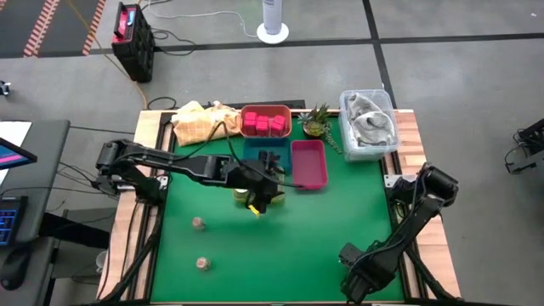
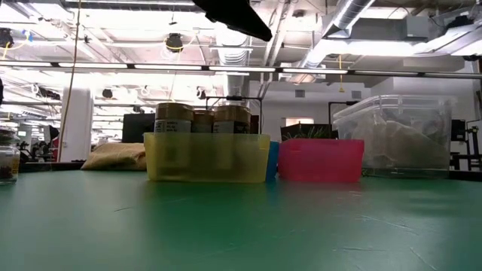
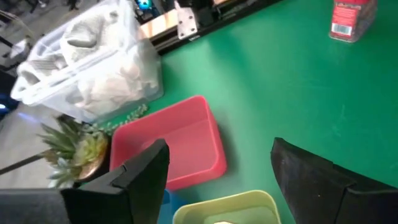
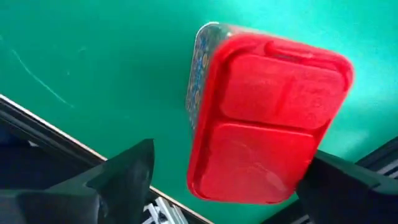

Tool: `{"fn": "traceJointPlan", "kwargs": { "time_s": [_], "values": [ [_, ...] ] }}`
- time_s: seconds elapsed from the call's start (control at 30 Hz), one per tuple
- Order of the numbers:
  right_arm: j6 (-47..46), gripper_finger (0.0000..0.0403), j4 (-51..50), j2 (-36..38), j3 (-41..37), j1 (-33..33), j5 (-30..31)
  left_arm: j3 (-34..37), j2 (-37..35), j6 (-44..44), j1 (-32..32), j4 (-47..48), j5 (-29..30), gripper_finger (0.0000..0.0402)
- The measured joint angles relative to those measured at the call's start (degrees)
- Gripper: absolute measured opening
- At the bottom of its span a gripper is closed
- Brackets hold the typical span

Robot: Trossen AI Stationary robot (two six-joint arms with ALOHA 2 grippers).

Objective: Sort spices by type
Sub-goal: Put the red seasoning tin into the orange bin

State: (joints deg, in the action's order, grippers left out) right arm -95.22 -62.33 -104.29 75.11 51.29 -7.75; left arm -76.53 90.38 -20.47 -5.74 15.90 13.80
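My left gripper [image 1: 265, 194] hangs open above a yellow tray [image 2: 207, 156] that holds several brown jars [image 2: 203, 119]; in the left wrist view its fingers [image 3: 143, 174] stand wide over the tray's rim [image 3: 230, 208]. Bright pink packets [image 1: 265, 124] sit in a red tray [image 1: 265, 110]. Two tiny brownish jars [image 1: 198, 223] [image 1: 202, 263] stand on the green mat. My right gripper [image 1: 355, 276] is open at the near right corner, pointing down over a red-lidded container [image 4: 267, 118] that stands on the mat; its fingers [image 4: 124, 174] flank the container without touching it.
A blue tray [image 1: 255, 151] and a magenta tray [image 1: 308, 163] sit behind the yellow one. A potted plant [image 1: 316, 121], a clear bin of cloth [image 1: 368, 123] and a yellow cloth [image 1: 202, 123] line the far edge. Another jar [image 2: 7, 162] shows at the low view's left edge.
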Motion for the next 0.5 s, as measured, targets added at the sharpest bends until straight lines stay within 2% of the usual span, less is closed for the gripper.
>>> {"fn": "traceJointPlan", "kwargs": {
  "time_s": [0.1,0.23,0.37,0.5],
  "values": [
    [-0.73,0.0356,-1.06,0.07,0.00,0.64,0.08,-0.01,-1.09,0.34,0.00,0.15,0.02,0.0267],
    [-0.83,0.0308,-0.86,-1.00,-0.47,1.75,0.12,-0.02,-1.31,1.71,-0.02,1.56,-0.48,0.0267],
    [-0.81,0.0259,-1.22,-1.88,-0.76,2.73,0.30,-0.02,-1.31,2.66,0.00,1.95,-3.60,0.0267],
    [-0.67,0.0214,-2.90,-1.84,-0.72,3.06,2.09,-0.02,-1.31,3.44,-0.08,1.27,-9.33,0.0267]
  ]
}}
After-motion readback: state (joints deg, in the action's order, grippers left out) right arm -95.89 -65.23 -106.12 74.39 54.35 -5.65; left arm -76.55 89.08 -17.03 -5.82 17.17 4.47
